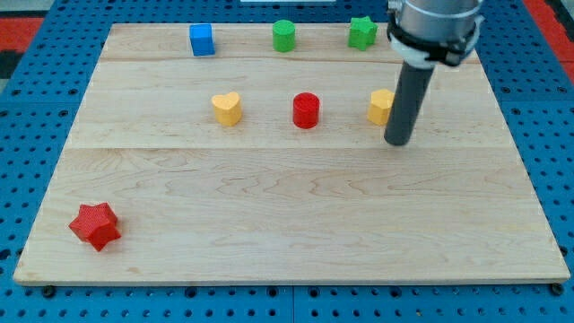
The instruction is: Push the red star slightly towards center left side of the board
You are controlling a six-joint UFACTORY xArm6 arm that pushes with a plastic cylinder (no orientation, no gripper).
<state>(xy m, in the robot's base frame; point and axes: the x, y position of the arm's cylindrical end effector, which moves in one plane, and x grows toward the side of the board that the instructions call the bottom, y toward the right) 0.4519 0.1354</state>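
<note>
You'll find the red star (95, 225) down at seven o'clock on the desk (296, 215), near the bottom-left corner. There's no gripper, only a rod; my tip (397, 142) rests at two o'clock, just beside a yellow block (380, 106) and well apart from the star. A red cylinder (306, 110) and a yellow heart (227, 108) lie between.

Pale wooden plank surface (296, 224) fills most of the view, visible grain, seams running left to right between the planks. It sits on a blue perforated metal base (27, 135) with a regular grid of holes, showing along the view's left, right and bottom edges. Red patch (549, 22) at the view's top right corner. Light even and soft, short shadows. No walls or windows visible.
</note>
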